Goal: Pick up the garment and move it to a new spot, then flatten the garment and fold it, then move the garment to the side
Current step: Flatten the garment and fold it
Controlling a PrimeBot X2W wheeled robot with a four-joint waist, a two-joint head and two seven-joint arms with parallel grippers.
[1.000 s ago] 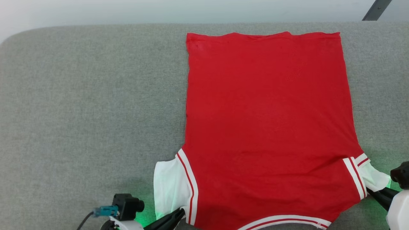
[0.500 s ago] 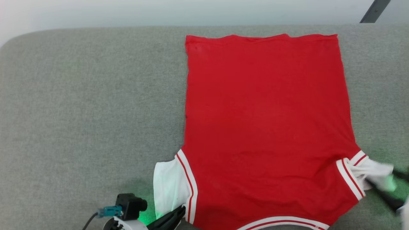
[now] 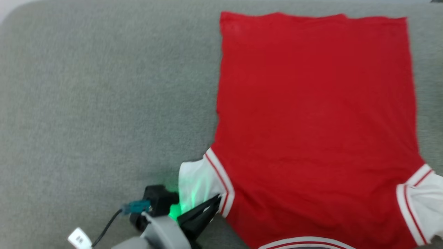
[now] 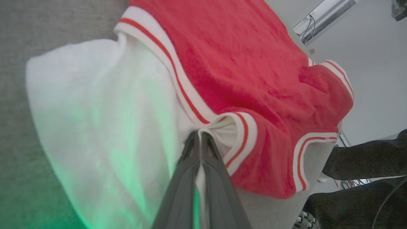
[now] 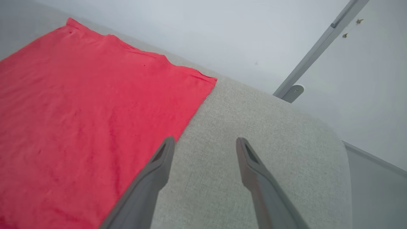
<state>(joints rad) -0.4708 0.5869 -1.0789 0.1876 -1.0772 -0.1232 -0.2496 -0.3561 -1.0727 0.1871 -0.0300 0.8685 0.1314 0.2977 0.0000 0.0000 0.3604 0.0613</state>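
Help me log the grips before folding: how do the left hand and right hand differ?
The left hand is shut; the right hand is open, fingers spread. The left hand pinches the garment's white sleeve; the right hand holds nothing, above the grey surface beside the garment's red edge. Both have long dark fingers.

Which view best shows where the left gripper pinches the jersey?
The left wrist view: close up, the left gripper is shut on the garment where white sleeve meets striped trim. The head view shows that pinch small and blurred. The right wrist view shows the garment's flat red body.
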